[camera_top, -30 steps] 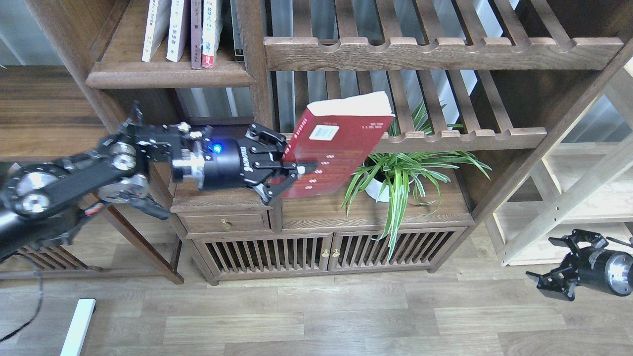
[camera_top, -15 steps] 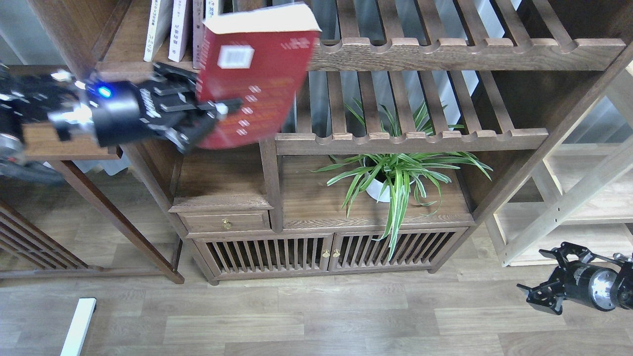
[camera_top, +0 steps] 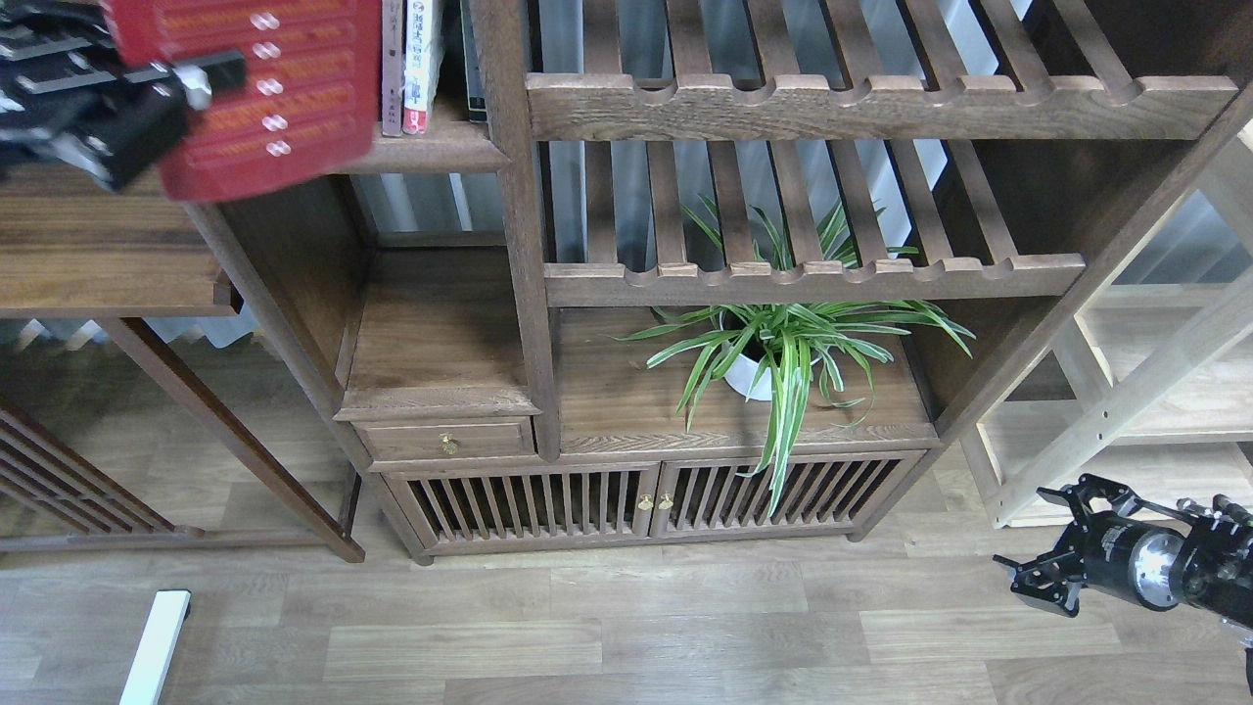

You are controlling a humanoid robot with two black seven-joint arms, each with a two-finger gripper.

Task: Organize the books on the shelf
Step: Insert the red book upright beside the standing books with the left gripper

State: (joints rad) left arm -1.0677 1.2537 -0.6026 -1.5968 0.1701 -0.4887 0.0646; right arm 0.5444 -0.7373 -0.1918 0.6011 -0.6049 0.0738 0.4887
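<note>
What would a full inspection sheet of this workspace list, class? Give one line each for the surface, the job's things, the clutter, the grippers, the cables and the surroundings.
Surface: dark wood shelf at upper left, partly hidden by the red book.
Job's things: red book held up in front of the shelf; upright books stand on it.
Clutter: potted plant on the cabinet top below the slatted rack.
Grippers: left gripper shut on the red book; right gripper low at right, open, empty.
Cables: nothing seen.
Surroundings: wood plank floor, pale shelving at right, white bar on the floor.
</note>
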